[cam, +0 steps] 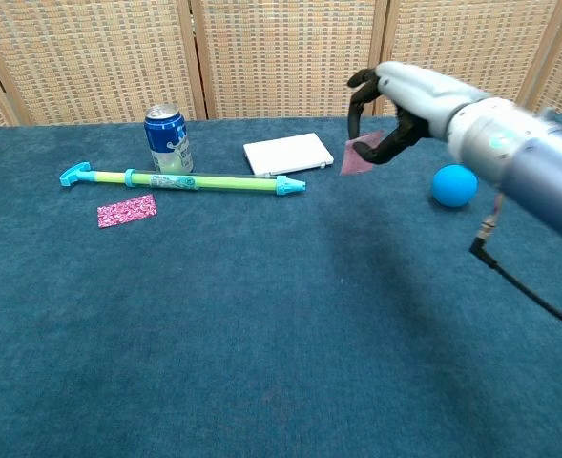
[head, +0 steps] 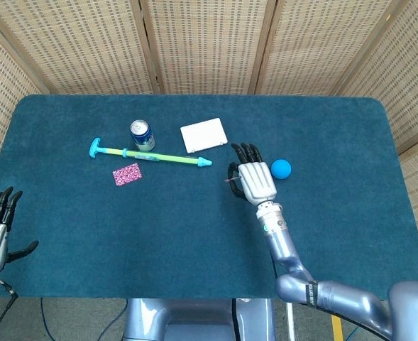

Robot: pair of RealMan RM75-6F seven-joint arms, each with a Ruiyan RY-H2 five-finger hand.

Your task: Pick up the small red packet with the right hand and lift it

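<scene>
A robot test room, staged rather than lived in: a counter covered in dark teal carpet [head: 194, 234] stands enclosed by folding woven-rattan screens with wooden frames [head: 209, 42] from nine o'clock round to three, with cables trailing beneath its near edge at six.

Near half of the bench [head: 194, 241] lies open; the can [head: 142, 134], long stick [head: 152, 155], white box [head: 204, 135] and blue ball [head: 280, 168] crowd the far middle.
</scene>
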